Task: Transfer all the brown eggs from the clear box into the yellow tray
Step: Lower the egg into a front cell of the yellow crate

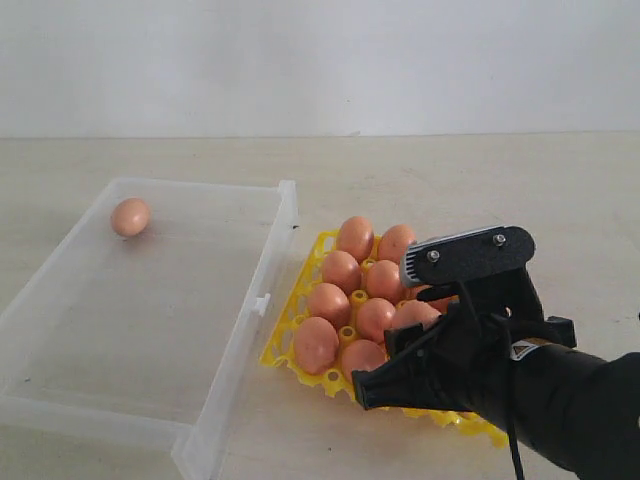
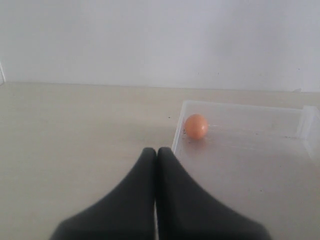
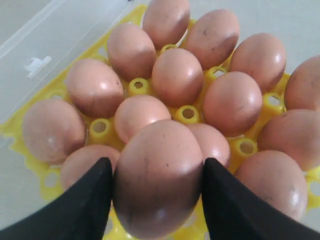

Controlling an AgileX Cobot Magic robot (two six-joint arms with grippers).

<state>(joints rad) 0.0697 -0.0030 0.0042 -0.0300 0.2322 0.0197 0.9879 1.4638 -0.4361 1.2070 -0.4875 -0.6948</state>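
Only the right wrist view shows the grip: the right gripper [image 3: 156,167] has its black jaws spread around a faintly speckled held egg [image 3: 155,200], pinching its sides above the brown eggs [image 3: 177,75] seated in the yellow tray [image 3: 15,131]. In the exterior view that grip is unclear; the black arm reaches in from the lower right of the frame over the tray's near side. Only the left wrist view shows the left gripper [image 2: 156,155], jaws pressed together, empty, near the clear box [image 1: 240,330]. A smooth lone egg [image 1: 130,216] lies in the transparent, low-walled box at the upper left; the openwork tray sits just right of it.
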